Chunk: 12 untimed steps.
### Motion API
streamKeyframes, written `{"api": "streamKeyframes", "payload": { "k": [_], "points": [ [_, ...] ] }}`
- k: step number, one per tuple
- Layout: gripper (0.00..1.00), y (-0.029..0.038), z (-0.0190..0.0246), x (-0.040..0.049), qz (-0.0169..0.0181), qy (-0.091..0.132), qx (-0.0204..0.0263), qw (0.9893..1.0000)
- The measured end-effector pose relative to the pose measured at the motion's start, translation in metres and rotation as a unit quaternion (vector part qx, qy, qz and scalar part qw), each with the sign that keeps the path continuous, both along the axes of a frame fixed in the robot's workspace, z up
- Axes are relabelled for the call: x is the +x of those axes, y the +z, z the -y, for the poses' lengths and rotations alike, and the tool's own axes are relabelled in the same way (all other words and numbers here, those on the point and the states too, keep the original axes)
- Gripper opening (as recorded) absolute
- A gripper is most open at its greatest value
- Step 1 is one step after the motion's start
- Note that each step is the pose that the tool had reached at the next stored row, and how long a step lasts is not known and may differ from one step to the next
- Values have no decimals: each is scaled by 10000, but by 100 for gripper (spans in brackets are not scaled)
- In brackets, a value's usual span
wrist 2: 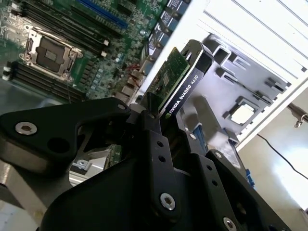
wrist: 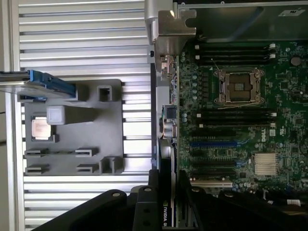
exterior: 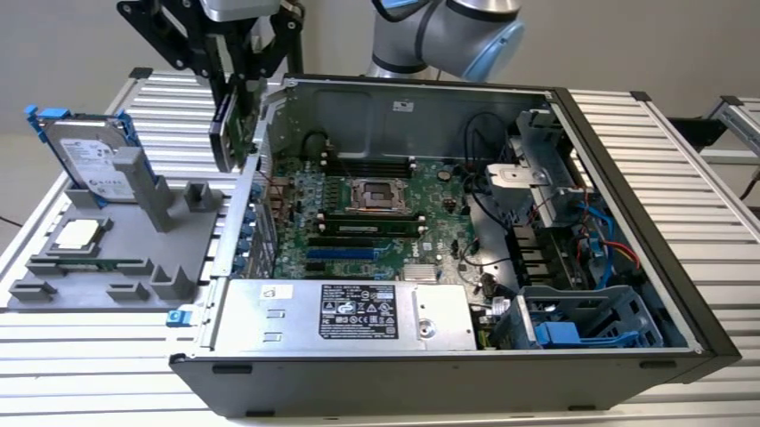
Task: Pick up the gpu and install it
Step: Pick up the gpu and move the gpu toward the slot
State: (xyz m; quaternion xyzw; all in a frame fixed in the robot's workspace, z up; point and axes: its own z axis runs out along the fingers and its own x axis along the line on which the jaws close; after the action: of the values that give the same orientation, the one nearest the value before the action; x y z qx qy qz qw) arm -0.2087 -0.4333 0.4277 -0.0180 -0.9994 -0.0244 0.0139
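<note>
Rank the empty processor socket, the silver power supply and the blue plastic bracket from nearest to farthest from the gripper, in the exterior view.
From the gripper, which holds the gpu:
1. processor socket, middle of the motherboard.
2. power supply, along the case's near side.
3. blue plastic bracket, near corner on the exterior view's right.

Exterior view: high, off the bench, angled down into the open case; mid-range, whole scene.
First wrist view: straight down, above the case wall.
Second wrist view: close, oblique, looking past the jaws.
Shared by all three: motherboard, grey holder.
</note>
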Motion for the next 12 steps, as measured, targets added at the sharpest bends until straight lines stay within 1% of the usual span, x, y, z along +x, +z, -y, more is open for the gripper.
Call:
{"api": "streamKeyframes", "payload": {
  "k": [12],
  "points": [
    [0,0,0,246,-44,0,0,10000]
  ]
}}
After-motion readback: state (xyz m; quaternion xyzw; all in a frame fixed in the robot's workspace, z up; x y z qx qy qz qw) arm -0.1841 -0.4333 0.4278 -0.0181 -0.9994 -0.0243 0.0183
